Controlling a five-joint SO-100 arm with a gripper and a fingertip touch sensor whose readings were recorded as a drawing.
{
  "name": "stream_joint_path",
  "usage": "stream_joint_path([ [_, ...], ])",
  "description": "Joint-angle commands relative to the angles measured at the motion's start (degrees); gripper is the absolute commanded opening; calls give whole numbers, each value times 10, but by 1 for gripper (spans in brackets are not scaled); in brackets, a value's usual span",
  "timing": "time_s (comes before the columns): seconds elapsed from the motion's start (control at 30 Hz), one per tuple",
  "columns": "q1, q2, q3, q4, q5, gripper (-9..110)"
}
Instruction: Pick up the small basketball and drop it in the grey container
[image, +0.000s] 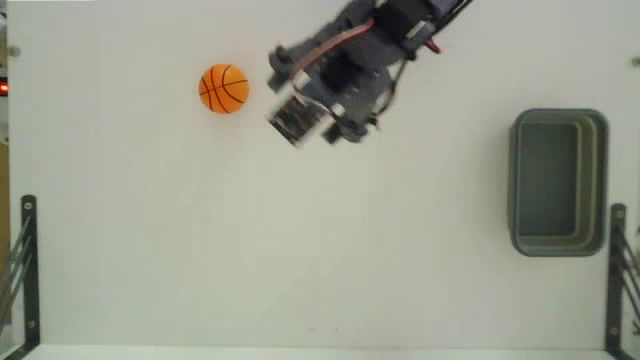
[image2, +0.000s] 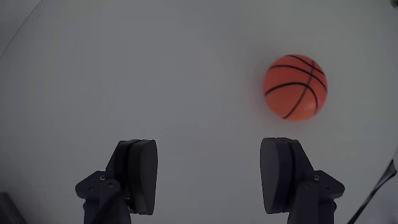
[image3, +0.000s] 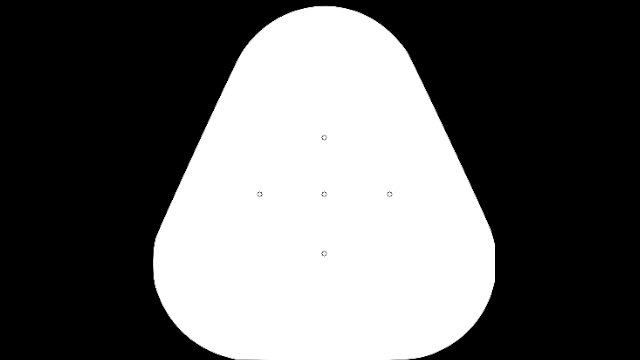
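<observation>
1. Sitting on the white tabletop (image: 300, 240), the ball (image: 223, 88) is toward the upper left in the fixed view, bare surface all around it.
2. The fingers (image2: 209, 174) are spread wide and hold nothing; in the wrist view the ball (image2: 295, 86) lies ahead of them and off to the right, apart from both pads.
3. In the fixed view the arm (image: 350, 70) hangs just right of the ball.
4. The bin (image: 558, 182) stands well apart at the right edge, hollow showing.
</observation>
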Motion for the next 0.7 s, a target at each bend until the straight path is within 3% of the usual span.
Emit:
stream_joint_path([
  [0.0,37,21,2,1,3,110],
  [0.67,105,21,2,1,3,110],
])
